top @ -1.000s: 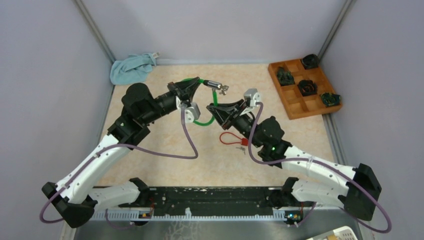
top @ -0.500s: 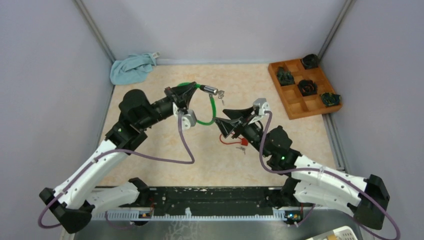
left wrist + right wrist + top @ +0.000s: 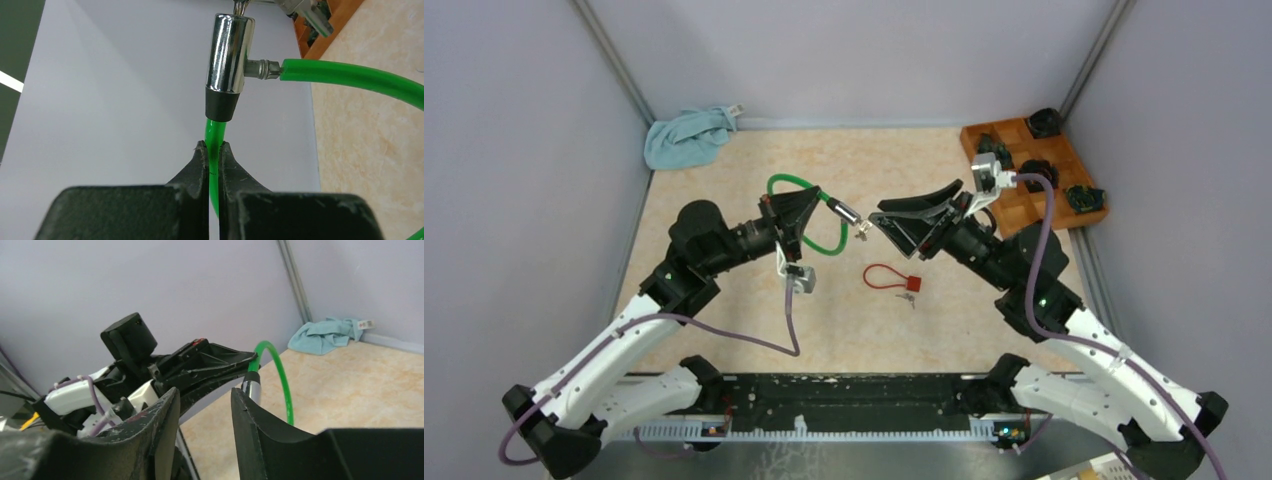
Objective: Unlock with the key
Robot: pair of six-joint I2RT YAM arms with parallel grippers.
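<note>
My left gripper [image 3: 809,214] is shut on the green cable [image 3: 776,186] of a cable lock and holds it above the table. In the left wrist view [image 3: 213,150] the cable [image 3: 216,131] runs between the shut fingers up to the chrome lock barrel [image 3: 229,55]. The barrel [image 3: 844,212] has small keys [image 3: 861,231] hanging at its end. My right gripper [image 3: 881,221] is open and empty, just right of the keys. In the right wrist view [image 3: 204,399] the barrel [image 3: 251,384] shows just behind the right finger [image 3: 245,415].
A red cable lock with keys [image 3: 892,279] lies on the table below the grippers. A wooden tray [image 3: 1022,215] with dark objects stands at the back right. A blue cloth [image 3: 686,136] lies at the back left corner.
The left gripper has carried the green lock down and a little back. The right arm has swung up and to the right, and its open gripper now faces the lock's key end.
</note>
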